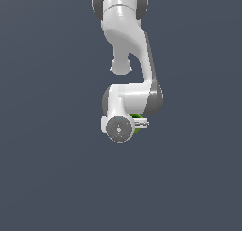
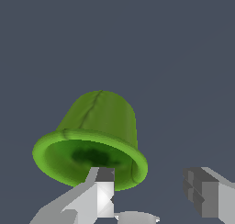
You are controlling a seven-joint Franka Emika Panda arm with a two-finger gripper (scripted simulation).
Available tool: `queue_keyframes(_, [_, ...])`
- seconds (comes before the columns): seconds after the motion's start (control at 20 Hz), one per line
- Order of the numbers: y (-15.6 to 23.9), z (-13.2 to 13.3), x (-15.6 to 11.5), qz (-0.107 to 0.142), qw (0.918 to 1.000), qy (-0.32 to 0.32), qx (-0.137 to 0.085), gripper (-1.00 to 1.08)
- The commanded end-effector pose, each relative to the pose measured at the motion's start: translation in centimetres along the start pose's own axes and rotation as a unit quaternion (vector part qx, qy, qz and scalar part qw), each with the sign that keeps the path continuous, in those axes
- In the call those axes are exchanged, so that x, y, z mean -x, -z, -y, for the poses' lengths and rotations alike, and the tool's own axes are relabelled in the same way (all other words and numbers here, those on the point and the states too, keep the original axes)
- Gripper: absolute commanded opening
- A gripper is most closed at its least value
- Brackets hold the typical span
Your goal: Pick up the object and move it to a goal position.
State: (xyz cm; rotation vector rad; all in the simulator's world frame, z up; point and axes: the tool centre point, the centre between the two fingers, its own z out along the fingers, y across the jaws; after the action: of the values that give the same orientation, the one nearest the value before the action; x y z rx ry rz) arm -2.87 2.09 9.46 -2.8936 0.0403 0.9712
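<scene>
The object [image 2: 98,122] is a bright green cup lying tilted, its flared rim and dark hollow turned toward the wrist camera. My gripper [image 2: 153,193] is open and close to it. One finger [image 2: 104,191] overlaps the lower rim at the mouth of the hollow. The other finger [image 2: 206,195] stands well apart from the rim, with bare floor between. In the exterior view the white wrist hides most of the object [image 1: 137,117]; only green slivers show beside the gripper [image 1: 142,124], which sits low over the floor.
A plain dark grey-blue floor [image 1: 52,178] fills both views. The white arm [image 1: 125,45] comes down from the top centre of the exterior view. No other objects and no goal marker show.
</scene>
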Motion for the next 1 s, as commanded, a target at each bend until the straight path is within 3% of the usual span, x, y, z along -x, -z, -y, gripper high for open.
queue_keyframes(0.0, [-0.26, 0.0, 0.09, 0.019, 0.9998, -0.001, -0.003, 0.28])
queue_keyframes(0.45, [-0.79, -0.03, 0.33, 0.057, 0.9983, -0.003, -0.01, 0.28])
queue_keyframes(0.95, [-1.21, -0.04, 0.42, 0.06, 0.9981, -0.003, -0.01, 0.28])
